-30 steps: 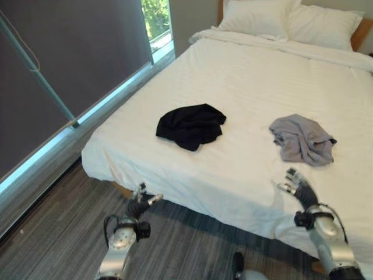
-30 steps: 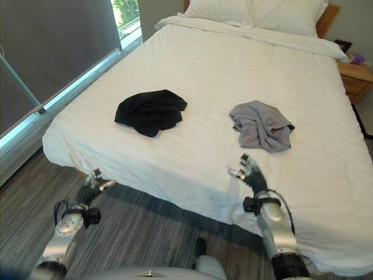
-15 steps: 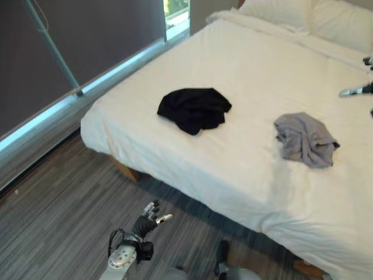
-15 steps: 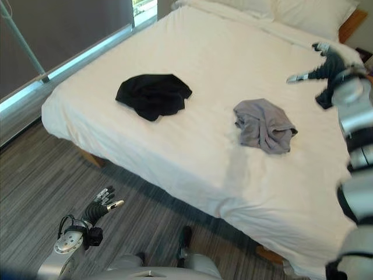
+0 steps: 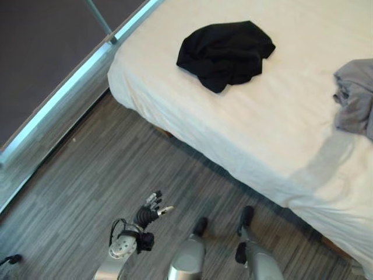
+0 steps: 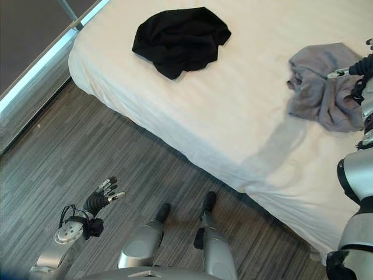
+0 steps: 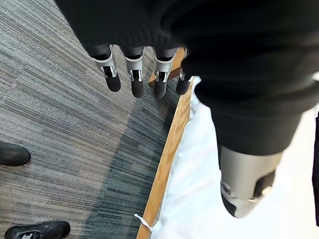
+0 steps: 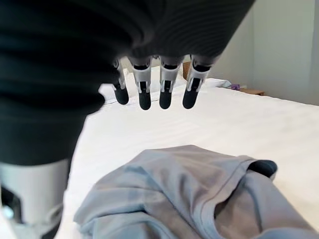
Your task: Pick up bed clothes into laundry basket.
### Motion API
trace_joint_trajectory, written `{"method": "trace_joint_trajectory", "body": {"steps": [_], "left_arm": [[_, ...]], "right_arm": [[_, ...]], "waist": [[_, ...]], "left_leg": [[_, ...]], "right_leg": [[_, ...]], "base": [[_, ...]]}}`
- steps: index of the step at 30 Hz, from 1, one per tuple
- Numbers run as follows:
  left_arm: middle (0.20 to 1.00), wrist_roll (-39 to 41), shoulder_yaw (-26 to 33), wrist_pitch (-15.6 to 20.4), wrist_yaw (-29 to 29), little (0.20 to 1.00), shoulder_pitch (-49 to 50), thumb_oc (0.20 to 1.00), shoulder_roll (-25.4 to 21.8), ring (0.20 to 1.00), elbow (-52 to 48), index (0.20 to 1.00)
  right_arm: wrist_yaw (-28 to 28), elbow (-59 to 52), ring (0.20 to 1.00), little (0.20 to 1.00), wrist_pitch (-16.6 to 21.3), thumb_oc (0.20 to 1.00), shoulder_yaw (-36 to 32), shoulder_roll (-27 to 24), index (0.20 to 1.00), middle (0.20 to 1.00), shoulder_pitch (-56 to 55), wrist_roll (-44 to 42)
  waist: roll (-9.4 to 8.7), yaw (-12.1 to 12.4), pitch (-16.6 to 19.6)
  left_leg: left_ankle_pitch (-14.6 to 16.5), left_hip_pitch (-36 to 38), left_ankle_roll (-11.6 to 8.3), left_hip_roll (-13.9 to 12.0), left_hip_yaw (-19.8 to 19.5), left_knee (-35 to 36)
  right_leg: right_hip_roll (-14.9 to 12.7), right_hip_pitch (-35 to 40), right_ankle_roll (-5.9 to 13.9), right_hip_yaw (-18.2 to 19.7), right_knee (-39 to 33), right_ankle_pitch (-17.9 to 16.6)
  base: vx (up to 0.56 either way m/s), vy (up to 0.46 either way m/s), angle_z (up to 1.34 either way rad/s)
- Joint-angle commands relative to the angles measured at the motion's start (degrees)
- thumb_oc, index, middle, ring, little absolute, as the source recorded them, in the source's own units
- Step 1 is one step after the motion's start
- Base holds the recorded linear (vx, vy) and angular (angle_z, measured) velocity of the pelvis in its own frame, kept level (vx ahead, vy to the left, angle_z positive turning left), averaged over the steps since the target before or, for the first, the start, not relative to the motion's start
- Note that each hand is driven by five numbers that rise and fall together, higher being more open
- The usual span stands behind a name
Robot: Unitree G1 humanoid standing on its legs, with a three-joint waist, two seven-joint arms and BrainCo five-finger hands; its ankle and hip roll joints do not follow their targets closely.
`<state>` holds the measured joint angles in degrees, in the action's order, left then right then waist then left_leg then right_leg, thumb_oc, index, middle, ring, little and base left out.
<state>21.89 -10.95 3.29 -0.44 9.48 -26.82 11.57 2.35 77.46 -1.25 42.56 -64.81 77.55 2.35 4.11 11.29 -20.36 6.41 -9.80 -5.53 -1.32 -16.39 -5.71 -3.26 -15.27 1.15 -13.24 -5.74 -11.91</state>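
Your right hand point(image 6: 362, 69) is up over the bed point(image 6: 245, 116) now, moving above the grey garment point(image 6: 323, 84), fingers straight and spread, nothing in them. A second ago that hand was low by the near edge of the bed; half a second ago it was swinging high toward the pillows; now it is still moving fast over the grey heap. In its wrist view the fingertips point(image 8: 144, 102) hang clear above the cloth point(image 8: 189, 194), not touching it. That reads as the start of a reach, so your first pick looks like the grey piece, and the next move calls for a descent into the folds before you close.

The camera has tipped down as well: the pillows and headboard have gone out of frame and the floor beside the bed takes up far more of the view. Don't read that as the clothes sliding; both seem to lie where they lay.

The black garment point(image 5: 226, 52) sits crumpled on the bed, well apart from the grey one, toward the window side, untouched.

Your left hand point(image 5: 151, 211) hangs low over the floor in front of the bed, open and empty, still idle. No basket can be seen around the bed, so nothing is in it yet.
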Motion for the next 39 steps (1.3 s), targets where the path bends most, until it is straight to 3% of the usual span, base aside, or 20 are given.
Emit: {"method": "trace_joint_trajectory", "body": {"steps": [1,6,10,12,14,18,20,21,27,28,29,30,31,33,34,35,36,38,39], "left_arm": [[1.000,2.09,-1.78,1.81,-0.62,1.000,-2.34,1.000,-2.09,1.000,-3.60,1.000],[1.000,2.21,-2.87,1.63,-0.05,1.000,-3.41,1.000,-3.87,1.000,-6.11,1.000],[1.000,3.51,-1.86,2.98,2.06,1.000,-4.50,1.000,-4.63,1.000,-8.02,1.000],[1.000,3.52,-1.88,2.98,2.07,1.000,-4.49,1.000,-4.58,1.000,-8.01,1.000],[1.000,5.02,-1.75,3.47,3.44,1.000,-4.83,1.000,-2.84,1.000,-8.45,1.000],[1.000,4.99,-1.45,3.84,4.25,1.000,-5.54,1.000,-2.36,1.000,-8.05,1.000],[1.000,5.36,-1.16,4.21,4.49,1.000,-5.53,1.000,-1.91,1.000,-7.93,1.000],[1.000,5.46,-0.93,4.29,4.73,1.000,-5.71,1.000,-1.78,1.000,-7.80,1.000],[1.000,6.10,0.52,5.21,6.01,1.000,-7.10,1.000,-1.09,1.000,-6.01,1.000],[1.000,6.14,2.84,5.34,6.91,1.000,-6.90,1.000,-0.42,1.000,-4.77,1.000],[1.000,6.23,3.98,5.38,7.18,1.000,-6.81,1.000,-0.10,1.000,-4.42,1.000],[1.000,6.55,3.85,5.38,7.36,1.000,-7.17,1.000,-0.24,1.000,-3.71,1.000],[1.000,6.91,4.96,5.35,7.92,1.000,-7.48,1.000,0.77,1.000,-3.23,1.000],[1.000,7.20,4.69,5.07,7.54,1.000,-8.06,1.000,-0.05,1.000,-2.42,1.000],[1.000,6.86,7.29,4.61,7.64,1.000,-8.25,1.000,0.16,1.000,-2.07,1.000],[1.000,6.86,7.05,4.59,7.63,1.000,-8.28,1.000,0.01,1.000,-2.12,1.000],[1.000,7.47,8.82,4.59,7.69,1.000,-8.52,1.000,0.59,1.000,-1.48,1.000],[1.000,7.94,9.55,4.29,7.14,1.000,-7.85,1.000,0.56,1.000,-1.72,1.000],[1.000,8.00,10.81,4.05,7.32,1.000,-7.51,1.000,1.22,1.000,-2.05,1.000]], "right_arm": [[1.76,1.30,1.000,1.000,-0.31,1.000,6.04,-4.51,1.000,1.000,8.63,2.70],[3.90,4.29,1.000,1.000,-1.67,1.000,9.03,-5.90,1.000,1.000,12.73,6.34],[6.05,2.12,1.000,1.000,-0.41,1.000,9.00,-8.01,1.000,1.000,14.82,1.66],[6.05,2.16,1.000,1.000,-0.40,1.000,9.15,-8.00,1.000,1.000,14.92,1.62],[6.87,2.54,1.000,1.000,0.38,1.000,6.06,-5.86,1.000,1.000,14.36,-3.22],[5.88,1.88,1.000,1.000,1.00,1.000,3.95,-2.59,1.000,1.000,11.31,-4.46],[5.44,1.44,0.564,0.564,1.29,0.564,2.76,-0.82,0.564,0.564,8.95,-4.67],[5.42,1.08,0.200,0.200,1.39,0.200,2.41,0.20,0.200,0.200,8.25,-4.63],[7.65,-13.58,0.200,0.200,5.27,0.200,-5.25,3.40,0.200,0.200,-2.14,-11.63],[8.73,-30.78,0.200,0.200,6.70,0.200,-11.78,3.05,0.200,0.200,-10.94,-16.14],[8.71,-39.95,0.200,0.200,7.92,0.200,-17.54,2.87,0.200,0.200,-18.64,-18.13],[8.78,-45.97,0.200,0.200,9.16,0.200,-26.29,3.96,0.200,0.200,-28.87,-20.30],[8.85,-53.82,0.200,0.200,10.59,0.200,-32.67,6.14,0.200,0.200,-37.77,-22.27],[7.84,-59.80,0.200,0.200,11.87,0.200,-43.79,10.09,0.200,0.200,-51.79,-22.98],[5.35,-67.99,0.200,0.200,12.65,0.200,-51.80,15.28,0.200,0.200,-65.11,-22.53],[5.33,-68.49,0.200,0.200,12.45,0.200,-52.38,15.49,0.200,0.200,-65.78,-22.44],[5.02,-69.86,0.200,0.200,12.74,0.200,-54.77,19.42,0.200,0.200,-70.89,-23.36],[3.51,-72.68,0.200,0.200,12.43,0.200,-57.40,21.37,0.200,0.200,-75.59,-23.27],[3.68,-74.99,0.200,0.200,12.47,0.200,-60.32,24.26,0.200,0.200,-79.52,-23.22]], "waist": [[-1.04,-1.18,-0.11],[-0.95,-0.97,-1.21],[0.28,-0.64,-4.08],[0.25,-0.51,-3.83],[1.18,0.18,-5.39],[1.47,0.39,-6.48],[1.40,0.33,-7.08],[1.27,0.24,-7.35],[-0.04,-1.34,-8.18],[-0.70,-3.28,-8.43],[-1.08,-4.40,-8.38],[-1.67,-4.75,-8.07],[-1.65,-6.67,-7.87],[-1.83,-7.04,-7.82],[-2.76,-9.31,-7.45],[-2.76,-9.11,-7.43],[-3.34,-10.11,-6.79],[-3.51,-10.26,-6.61],[-3.90,-11.06,-6.57]], "left_leg": [[-12.64,-4.87,-1.69,-3.79,9.35,4.71],[-14.42,-7.73,-1.55,-3.54,8.07,9.34],[-16.17,-14.30,-2.38,-2.77,8.21,10.35],[-15.89,-14.49,-2.42,-2.85,8.32,10.23],[-17.45,-19.47,-2.78,-2.32,8.15,10.50],[-17.46,-21.31,-2.77,-2.59,8.78,9.85],[-17.58,-21.51,-2.74,-2.70,8.91,9.58],[-17.53,-21.33,-2.72,-2.74,9.02,9.46],[-16.89,-18.60,-2.50,-2.65,9.54,9.21],[-15.95,-15.80,-2.49,-2.92,10.06,9.19],[-15.52,-14.32,-2.44,-3.10,10.31,9.28],[-15.11,-12.78,-2.23,-3.12,10.40,9.15],[-14.12,-10.84,-2.08,-3.46,10.73,8.71],[-12.54,-8.01,-1.70,-3.41,10.42,7.36],[-9.69,-5.55,-1.62,-3.76,10.29,2.75],[-9.87,-5.69,-1.59,-3.69,10.21,2.66],[-9.11,-4.28,-2.26,-4.26,10.69,-0.97],[-10.60,-4.22,-3.01,-4.08,10.63,-5.16],[-12.52,-4.86,-3.81,-3.75,10.77,-12.45]], "right_leg": [[-2.35,5.58,5.59,-0.87,1.78,11.21],[-1.17,-0.27,5.95,0.04,1.68,9.76],[-1.60,-7.90,6.18,0.90,2.52,7.73],[-1.53,-8.18,6.15,1.02,2.68,7.95],[-1.39,-13.18,6.54,1.80,2.46,6.28],[-1.25,-15.33,6.30,2.64,3.52,6.64],[-1.17,-15.61,6.09,2.76,3.82,6.69],[-1.18,-15.38,6.10,2.76,3.87,6.73],[-1.22,-12.95,6.13,3.30,4.01,6.82],[-1.16,-11.17,5.97,3.61,5.06,7.73],[-1.24,-10.33,5.89,3.71,5.87,8.42],[-1.67,-9.07,5.80,3.69,6.96,9.06],[-1.72,-7.96,5.54,4.00,9.35,10.89],[-2.50,-5.88,5.16,4.11,12.20,13.13],[-2.84,-3.19,4.64,4.90,14.96,15.95],[-2.89,-3.18,4.65,4.83,14.81,15.67],[-2.76,-0.41,4.06,5.03,14.64,17.01],[-2.88,2.26,3.60,4.94,14.10,17.29],[-3.23,4.82,3.03,4.77,13.78,17.66]], "base": [[-0.04,-0.045,0.30],[-0.07,-0.068,0.03],[-0.13,-0.009,-0.01],[-0.06,-0.017,-0.05],[-0.08,-0.023,-0.07],[-0.02,-0.006,-0.05],[0.00,-0.009,-0.07],[0.00,0.000,0.00],[0.01,0.011,-0.03],[0.06,0.039,-0.06],[0.08,0.050,-0.08],[0.10,0.046,-0.07],[0.10,0.048,-0.13],[0.16,-0.002,-0.06],[0.16,-0.039,0.06],[0.19,-0.074,0.10],[0.14,-0.045,0.04],[0.11,-0.031,-0.08],[0.16,0.011,-0.20]]}}
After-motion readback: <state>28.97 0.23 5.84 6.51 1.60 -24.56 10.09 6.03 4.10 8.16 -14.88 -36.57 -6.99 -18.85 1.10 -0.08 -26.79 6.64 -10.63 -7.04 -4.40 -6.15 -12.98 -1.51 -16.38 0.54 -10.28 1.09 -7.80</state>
